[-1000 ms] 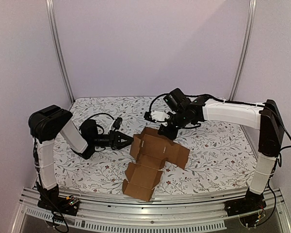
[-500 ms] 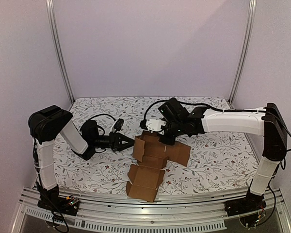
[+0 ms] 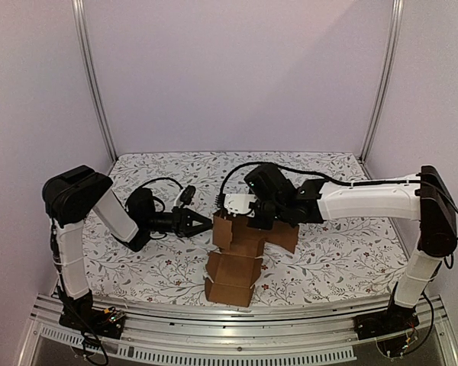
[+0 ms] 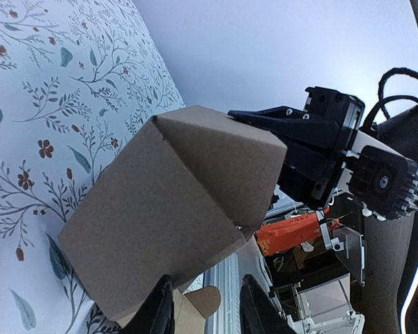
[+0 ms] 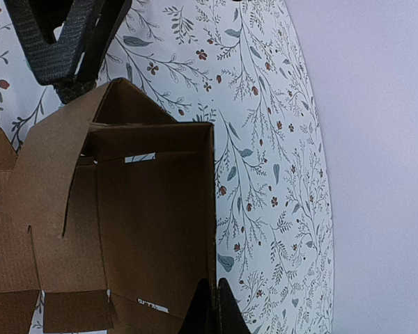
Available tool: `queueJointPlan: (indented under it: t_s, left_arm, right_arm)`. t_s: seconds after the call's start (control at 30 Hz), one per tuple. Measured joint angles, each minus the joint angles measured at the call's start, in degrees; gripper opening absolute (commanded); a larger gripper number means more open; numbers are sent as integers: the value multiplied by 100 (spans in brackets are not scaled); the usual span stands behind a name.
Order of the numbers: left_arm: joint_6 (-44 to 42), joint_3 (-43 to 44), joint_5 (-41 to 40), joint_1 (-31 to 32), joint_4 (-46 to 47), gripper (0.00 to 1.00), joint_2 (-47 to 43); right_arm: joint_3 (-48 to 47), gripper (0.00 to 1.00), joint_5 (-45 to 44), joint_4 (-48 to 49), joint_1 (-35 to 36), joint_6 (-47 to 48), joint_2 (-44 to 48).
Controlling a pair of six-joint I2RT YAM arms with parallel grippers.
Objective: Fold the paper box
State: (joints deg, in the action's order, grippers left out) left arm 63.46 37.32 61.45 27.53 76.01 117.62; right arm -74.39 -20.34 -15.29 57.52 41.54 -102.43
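— Where's the paper box (image 3: pixel 233 271) sitting?
— Middle of the bench (image 3: pixel 336 259), between the two arms. Its far half stands up as walls. The near half lies out in brown flaps toward the front rail (image 3: pixel 175 316).
— Anything inside it?
— From the right wrist view, only its own cardboard. There's a floor panel, two walls meeting at a square corner, a couple of thin slots along the back fold, and a notched flap leaning in from one side.
— And the right claw (image 5: pixel 210 306)?
— Closed, with its two fingers pinched together on the edge of one upright wall of the box.
— The left one?
— The left claw (image 4: pixel 207 299) comes in low from the left. Its fingers stand partly apart, with the tips right up at the box's left flap. I can't tell from here whether it actually touches the card.
— What's the bench like?
— It's covered by a white cloth (image 3: pixel 160 267) printed with grey-green vines and small red flowers, lying flat.
— And the room?
— Pale lilac walls (image 3: pixel 237 76) on three sides, with a slim metal upright (image 3: pixel 91 76) in each back corner. The arms' bases are bolted to the rail at the front.
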Motion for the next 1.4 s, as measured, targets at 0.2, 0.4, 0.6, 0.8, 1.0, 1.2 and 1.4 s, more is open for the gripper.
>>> queueJointPlan:
  t_s: [0.2, 0.4, 0.6, 0.8, 1.0, 1.2, 1.4]
  left_arm:
    - [-2, 0, 72, 33, 0, 32, 0]
    - [-4, 0, 94, 48, 0, 34, 0]
    - [2, 2, 90, 44, 0, 34, 0]
    - [-22, 2, 72, -24, 0, 34, 0]
    - [-315, 7, -50, -111, -57, 34, -118]
    - [-850, 114, -153, -125, -466, 34, -564]
    - [-1071, 114, -122, -107, -634, 34, -603]
  right_arm:
    - [260, 0, -367, 369, 131, 203, 24]
    - [295, 0, -461, 516, 186, 247, 81]
    - [295, 0, -424, 516, 186, 238, 166]
    - [295, 0, -304, 450, 186, 175, 199]
    - [295, 0, -221, 273, 186, 68, 199]
    - [295, 0, -175, 201, 186, -33, 199]
    - [295, 0, -236, 157, 186, -70, 199]
